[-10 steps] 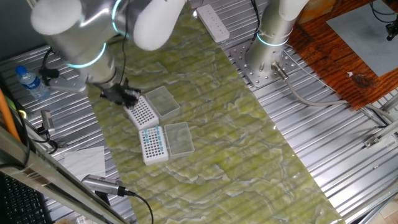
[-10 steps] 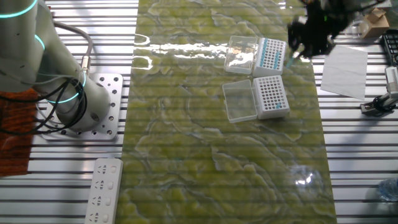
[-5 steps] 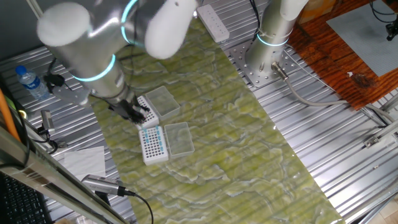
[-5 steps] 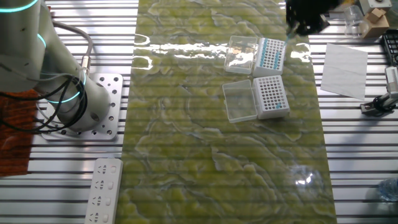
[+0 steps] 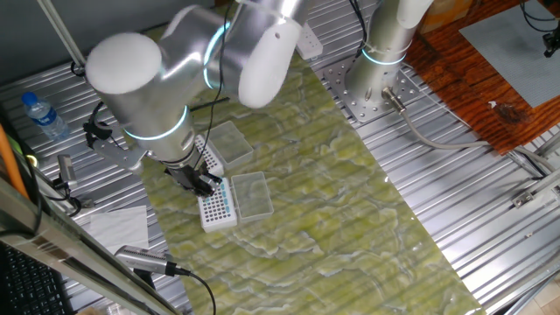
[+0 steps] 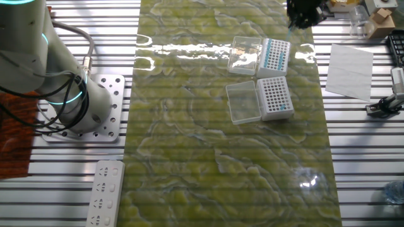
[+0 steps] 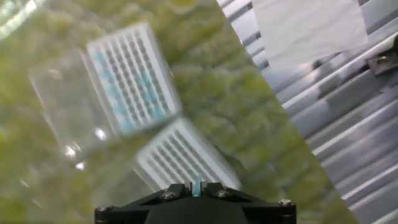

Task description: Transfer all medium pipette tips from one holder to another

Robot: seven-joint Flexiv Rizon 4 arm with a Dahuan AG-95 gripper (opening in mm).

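The medium pipette tips [image 6: 273, 55] show as rows of blue dots in one white holder [image 6: 283, 58], also blurred in the hand view as tips [image 7: 118, 87]. The other holder [image 6: 276, 96] shows mostly dark holes. Each has a clear lid [image 6: 242, 101] lying open beside it. In one fixed view my gripper [image 5: 199, 182] hangs over the two holders, just above the tip-filled holder [image 5: 217, 204]. In the other fixed view the gripper [image 6: 302, 14] is at the top edge. In the hand view the gripper [image 7: 198, 186] is shut on a single light-blue tip [image 7: 198, 185].
A sheet of white paper [image 6: 350, 70] lies on the metal slats right of the green mat. A water bottle [image 5: 39, 114] stands at the left. A second arm's base [image 6: 82, 107] and a power strip [image 6: 107, 192] sit beyond the mat's other side.
The arm has swung from beside the holders to over them, holding the tip throughout. In the other fixed view the gripper has shifted toward the top edge.
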